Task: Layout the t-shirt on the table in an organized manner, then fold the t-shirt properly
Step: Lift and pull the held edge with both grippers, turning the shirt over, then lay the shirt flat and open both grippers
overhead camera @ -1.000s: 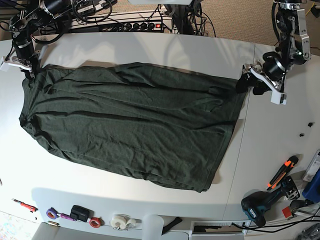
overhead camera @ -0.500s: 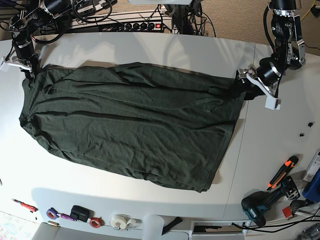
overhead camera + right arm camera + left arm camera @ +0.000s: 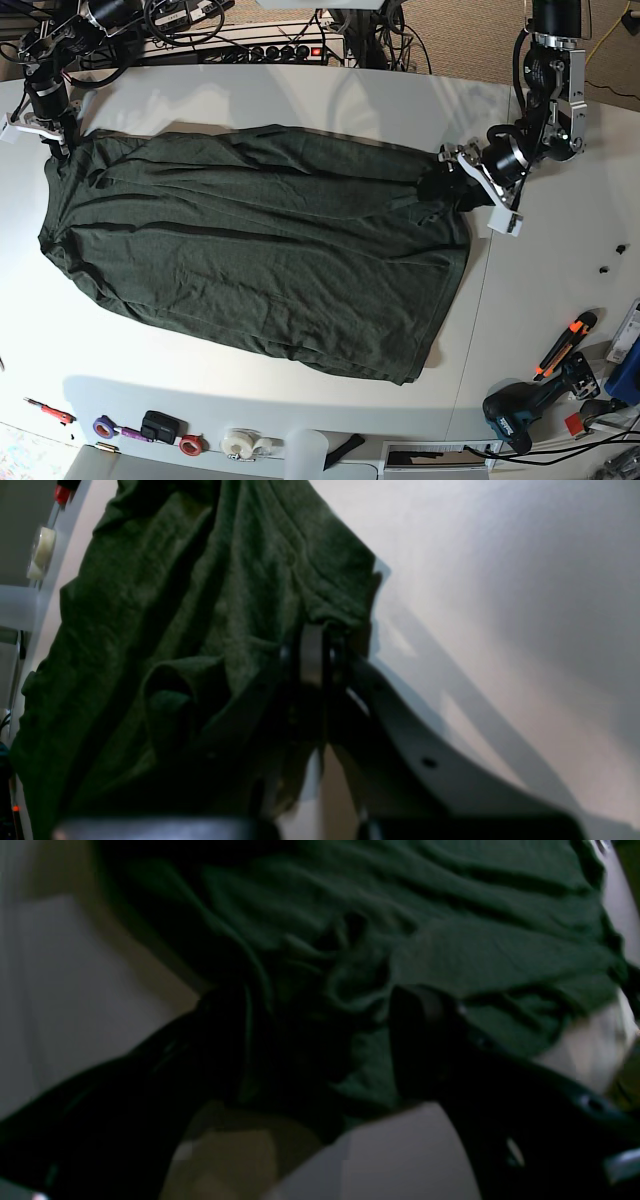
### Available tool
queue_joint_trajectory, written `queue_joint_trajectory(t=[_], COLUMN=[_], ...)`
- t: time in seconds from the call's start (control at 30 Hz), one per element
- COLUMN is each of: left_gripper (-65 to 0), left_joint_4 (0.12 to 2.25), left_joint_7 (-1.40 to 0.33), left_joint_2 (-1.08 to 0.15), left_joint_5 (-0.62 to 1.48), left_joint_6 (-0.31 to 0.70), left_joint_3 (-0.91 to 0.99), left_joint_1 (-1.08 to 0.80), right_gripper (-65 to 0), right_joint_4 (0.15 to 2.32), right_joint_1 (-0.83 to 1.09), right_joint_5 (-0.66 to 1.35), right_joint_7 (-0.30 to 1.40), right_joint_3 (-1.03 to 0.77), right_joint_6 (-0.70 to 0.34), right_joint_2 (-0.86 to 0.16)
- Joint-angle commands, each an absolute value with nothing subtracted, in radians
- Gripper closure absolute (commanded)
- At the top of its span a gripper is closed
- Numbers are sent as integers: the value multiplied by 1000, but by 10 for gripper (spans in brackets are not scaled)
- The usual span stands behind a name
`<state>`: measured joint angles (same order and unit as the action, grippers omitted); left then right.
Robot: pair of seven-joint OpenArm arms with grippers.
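Observation:
The dark green t-shirt (image 3: pixel 250 250) lies spread across the white table (image 3: pixel 560 300), wrinkled, with its long side running left to right. My left gripper (image 3: pixel 440 188) is low over the shirt's far right corner. In the left wrist view it (image 3: pixel 320 1040) is open, its two dark fingers (image 3: pixel 425 1040) straddling bunched cloth (image 3: pixel 450 950). My right gripper (image 3: pixel 55 140) sits at the shirt's far left corner. The right wrist view shows it (image 3: pixel 312 650) shut on the shirt's edge (image 3: pixel 200 605), well above the tabletop (image 3: pixel 500 580).
An orange-and-black cutter (image 3: pixel 565 345), a drill (image 3: pixel 525 410) and a blue box (image 3: pixel 628 350) lie at the right front. Tape rolls (image 3: pixel 245 443) and small tools line the front edge. A power strip (image 3: pixel 280 50) and cables run along the back.
My left gripper has moved left from the bare table onto the shirt's far right corner, pushing that edge inward. The right gripper has held still.

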<state>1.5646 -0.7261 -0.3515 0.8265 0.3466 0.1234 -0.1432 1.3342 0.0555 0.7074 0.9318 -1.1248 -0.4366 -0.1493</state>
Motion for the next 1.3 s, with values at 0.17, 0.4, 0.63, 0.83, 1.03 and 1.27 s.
queue_joint_trajectory(t=[0.17,0.4,0.63,0.83,1.03,1.27], left_gripper=[-81,0,0,0,0,0], left_joint_4=[1573,1575,1576,1576,1578,1578], left_joint_7=[-724,-745,-811,-825,-877,-898], left_joint_2=[-363,-372,-418,-418,-418,-418], left_joint_5=[769,770,832,859,960,1005], left_joint_6=[334,393,421,447,500,504], left_joint_3=[127,127,137,240,340,359], left_joint_1=[-117,-120,-142,-215,-273,-344], right_gripper=[0,0,0,0,0,0], right_joint_4=[1341,1342,1447,1568,1603,1603], right_joint_1=[55,56,126,218,265,293], right_joint_5=[688,692,691,690,680,680], right_joint_7=[946,978,998,1001,1002,1006], right_joint_3=[-1126,-1127,-1127,-1127,-1127,-1127], right_joint_6=[-434,-493,-501,-500,-500,-501], right_joint_2=[-161,-183,-194,-194,-195,-196])
